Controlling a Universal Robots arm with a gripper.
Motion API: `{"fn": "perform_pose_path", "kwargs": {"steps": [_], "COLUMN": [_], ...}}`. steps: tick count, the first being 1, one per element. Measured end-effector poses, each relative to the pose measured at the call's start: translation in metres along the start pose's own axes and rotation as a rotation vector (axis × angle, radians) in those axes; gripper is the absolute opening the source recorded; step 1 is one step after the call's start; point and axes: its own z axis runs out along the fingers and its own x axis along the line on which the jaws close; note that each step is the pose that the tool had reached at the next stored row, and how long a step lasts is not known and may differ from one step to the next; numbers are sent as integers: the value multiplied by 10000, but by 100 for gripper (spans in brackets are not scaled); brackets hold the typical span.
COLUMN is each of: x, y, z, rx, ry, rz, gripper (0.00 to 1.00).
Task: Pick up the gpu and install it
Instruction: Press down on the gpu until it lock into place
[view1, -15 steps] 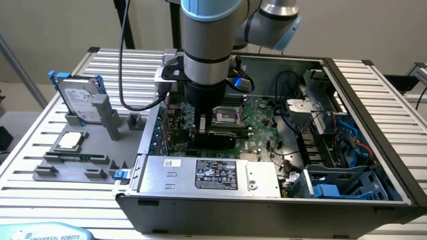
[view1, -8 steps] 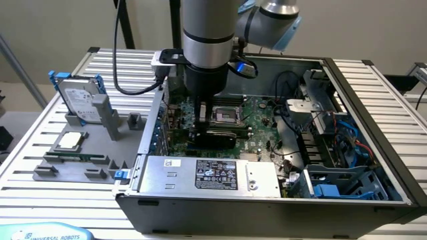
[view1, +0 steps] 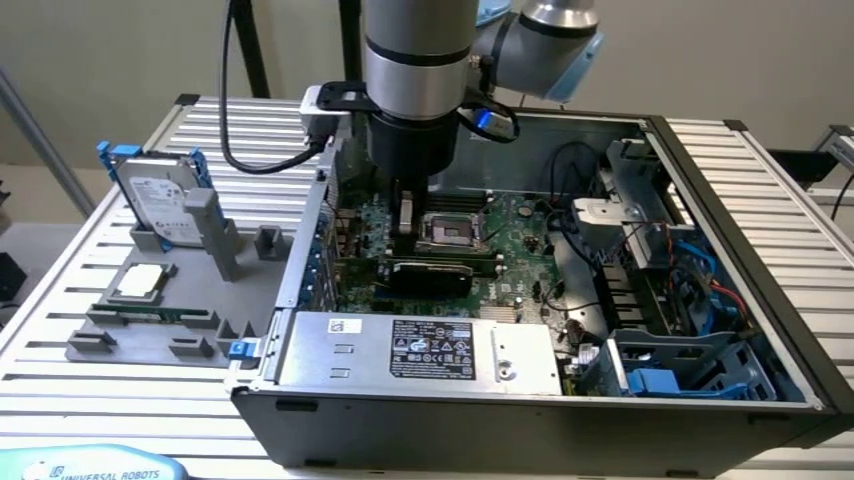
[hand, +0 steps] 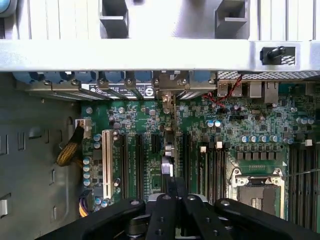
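Hovering inside the case (view1: 747, 300), the gripper (hand: 172, 197) stood pinched shut above the gpu (hand: 168, 155), which stood edge-on in its motherboard (hand: 240, 135) slot; seating well meant keeping it square.

gpu (hand: 168, 150) | thin card, edge-on | upright in motherboard slot

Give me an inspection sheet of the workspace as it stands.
Surface: slatted metal table, carrying an open PC case.
Job's things: gpu edge-on in its motherboard slot.
Clutter: grey fixture with hard drive and a square chip.
Grippers: gripper shut above the gpu, down inside the case.
Cables: black cable looping off the arm; blue cables in the case.
Surroundings: plain wall; metal poles and a Universal Robots pendant.
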Motion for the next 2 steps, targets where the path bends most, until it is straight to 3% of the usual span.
{"fn": "perform_pose_path", "kwargs": {"steps": [2], "x": [0], "y": [0], "z": [0], "rx": [-1], "ry": [1], "rz": [0], "gripper": [11]}}
